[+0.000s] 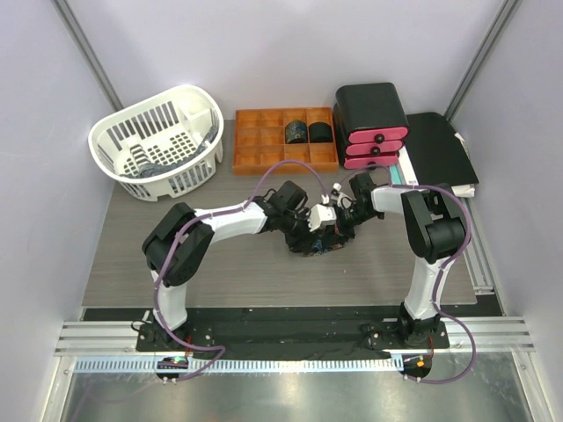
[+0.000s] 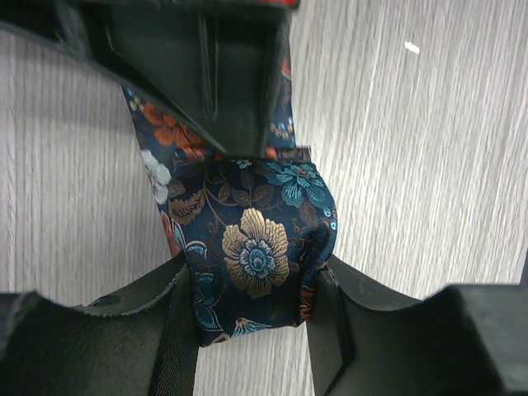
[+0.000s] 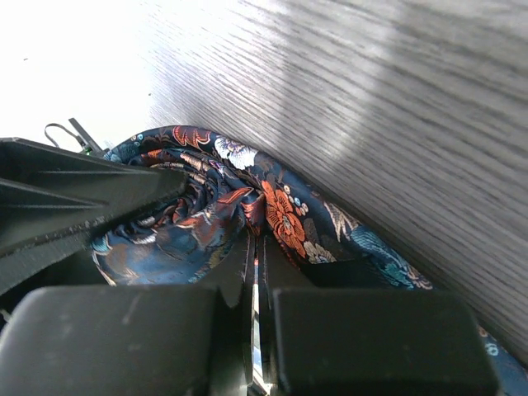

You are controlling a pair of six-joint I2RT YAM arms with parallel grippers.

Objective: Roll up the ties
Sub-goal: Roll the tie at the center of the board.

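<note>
A dark navy floral tie [image 1: 313, 242] lies bunched on the grey table between both grippers. In the left wrist view its rolled end [image 2: 257, 252] sits between the fingers [image 2: 169, 330] of my left gripper [image 1: 303, 230], which is closing on it. My right gripper [image 1: 339, 224] is shut on a fold of the same tie [image 3: 280, 210]; its jaws are pressed together with fabric pinched between them. Two rolled ties [image 1: 308, 132] sit in the orange tray [image 1: 264, 141] at the back.
A white basket [image 1: 158, 145] holding more fabric stands at the back left. A black and pink drawer unit [image 1: 371, 123] and a black folder [image 1: 440, 149] stand at the back right. Purple cables run along both arms.
</note>
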